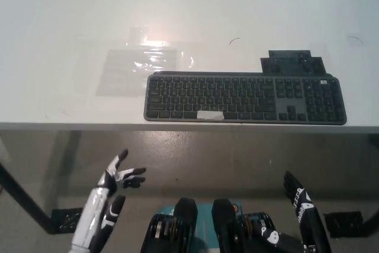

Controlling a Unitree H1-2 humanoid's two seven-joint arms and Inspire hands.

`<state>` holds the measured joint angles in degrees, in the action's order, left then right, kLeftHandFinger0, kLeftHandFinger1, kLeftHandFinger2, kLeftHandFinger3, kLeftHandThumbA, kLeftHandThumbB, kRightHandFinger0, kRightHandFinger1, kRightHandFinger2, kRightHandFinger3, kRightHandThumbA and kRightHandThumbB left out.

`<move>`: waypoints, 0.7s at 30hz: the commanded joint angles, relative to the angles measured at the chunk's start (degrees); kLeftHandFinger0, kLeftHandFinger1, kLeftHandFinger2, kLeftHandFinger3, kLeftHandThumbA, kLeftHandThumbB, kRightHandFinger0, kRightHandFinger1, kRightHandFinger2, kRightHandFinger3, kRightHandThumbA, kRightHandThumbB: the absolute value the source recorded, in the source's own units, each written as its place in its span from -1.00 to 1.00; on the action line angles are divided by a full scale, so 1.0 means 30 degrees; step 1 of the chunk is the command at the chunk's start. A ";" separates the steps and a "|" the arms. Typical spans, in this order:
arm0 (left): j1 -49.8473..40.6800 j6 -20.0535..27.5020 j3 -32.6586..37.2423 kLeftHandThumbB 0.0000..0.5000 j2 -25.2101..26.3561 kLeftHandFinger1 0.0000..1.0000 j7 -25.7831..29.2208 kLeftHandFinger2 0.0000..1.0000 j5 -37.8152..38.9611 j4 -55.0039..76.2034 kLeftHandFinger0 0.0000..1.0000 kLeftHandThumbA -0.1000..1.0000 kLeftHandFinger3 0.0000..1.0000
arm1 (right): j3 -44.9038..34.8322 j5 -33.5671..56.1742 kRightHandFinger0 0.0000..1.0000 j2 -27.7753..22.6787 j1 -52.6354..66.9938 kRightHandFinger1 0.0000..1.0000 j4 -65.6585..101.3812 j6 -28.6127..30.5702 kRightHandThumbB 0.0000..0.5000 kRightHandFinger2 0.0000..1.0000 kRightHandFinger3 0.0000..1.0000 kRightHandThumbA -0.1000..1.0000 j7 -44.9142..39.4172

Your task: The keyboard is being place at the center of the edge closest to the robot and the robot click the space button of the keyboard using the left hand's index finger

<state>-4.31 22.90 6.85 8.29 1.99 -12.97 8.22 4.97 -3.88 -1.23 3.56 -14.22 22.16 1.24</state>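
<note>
Caught with white left hand (121,176) open below the table (59,16) edge bearing the keyboard (245,98), black right hand's (296,195) state unclear; liable to clip that edge or miss the space bar (210,115).

White table (59,87) under glare (155,44) — grey floor (237,158) below.

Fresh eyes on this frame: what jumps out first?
The dark keyboard stands out most, lying along the near edge of the white table, with a pale strip in its bottom row. Left of it, a clear plastic sheet catches a glare. Below the table edge, the white left hand is raised, fingers apart, at lower left; the black right hand sits at lower right.
</note>
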 commanded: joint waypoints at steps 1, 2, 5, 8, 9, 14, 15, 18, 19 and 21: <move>0.0886 0.1343 -0.0262 0.95 -0.0458 -1.00 0.1065 -1.00 -0.5300 0.3142 -1.00 1.00 1.00 | 0.0182 -0.0229 1.00 -0.0072 -0.0350 1.00 0.0162 0.1589 0.56 1.00 1.00 1.00 -0.0032; 0.1096 0.1343 -0.0253 0.85 -0.0532 -1.00 0.1056 -1.00 -0.5577 0.3191 -1.00 1.00 1.00 | 0.0176 -0.0232 1.00 -0.0060 -0.0349 1.00 0.0151 0.1589 0.58 1.00 1.00 1.00 -0.0018; 0.2884 0.0304 0.0159 0.73 -0.0826 -1.00 0.0495 -1.00 -0.6921 0.2930 -1.00 1.00 1.00 | 0.0149 -0.0365 1.00 -0.0082 -0.0349 1.00 0.0185 0.1589 0.57 1.00 1.00 1.00 0.0053; 0.4312 -0.0882 0.0717 0.77 -0.0615 -1.00 -0.0670 -1.00 -0.7345 0.2429 -1.00 1.00 1.00 | 0.0149 -0.0363 1.00 -0.0032 -0.0461 1.00 0.0107 0.1589 0.55 1.00 1.00 1.00 0.0086; 0.4859 -0.1265 0.0970 0.82 -0.0573 -1.00 -0.0965 -1.00 -0.7659 0.1999 -1.00 1.00 1.00 | 0.0149 -0.0359 1.00 -0.0030 -0.0466 1.00 0.0095 0.1589 0.58 1.00 1.00 1.00 0.0089; 0.7100 -0.2603 0.1928 1.00 -0.0639 -1.00 -0.1413 -1.00 -0.8493 -0.0547 -1.00 1.00 1.00 | 0.0098 -0.0325 1.00 0.0018 -0.0399 1.00 0.0169 0.1589 0.60 1.00 1.00 1.00 0.0178; 0.7708 -0.2811 0.2143 1.00 -0.0673 -1.00 -0.1373 -1.00 -0.8689 -0.1361 -1.00 1.00 1.00 | 0.0072 -0.0362 1.00 0.0031 -0.0393 1.00 0.0146 0.1589 0.56 1.00 1.00 1.00 0.0233; 0.8859 -0.3477 0.2583 0.99 -0.0698 -1.00 -0.1630 -1.00 -0.8606 -0.2791 -1.00 1.00 1.00 | 0.0101 -0.0372 1.00 -0.0020 -0.0395 1.00 0.0154 0.1589 0.54 1.00 1.00 1.00 0.0159; 0.9075 -0.3555 0.2648 0.94 -0.0699 -1.00 -0.1653 -1.00 -0.8546 -0.3019 -1.00 1.00 1.00 | 0.0080 -0.0367 1.00 -0.0030 -0.0432 1.00 0.0140 0.1589 0.56 1.00 1.00 1.00 0.0143; 0.9574 -0.3922 0.2803 0.87 -0.0699 -1.00 -0.1874 -1.00 -0.8437 -0.3488 -1.00 1.00 1.00 | 0.0081 -0.0337 1.00 -0.0049 -0.0482 1.00 0.0072 0.1589 0.59 1.00 1.00 1.00 0.0112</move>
<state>21.49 15.25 14.29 6.24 -1.71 -35.64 -0.92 4.99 -4.44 -1.22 3.38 -14.33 22.78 1.37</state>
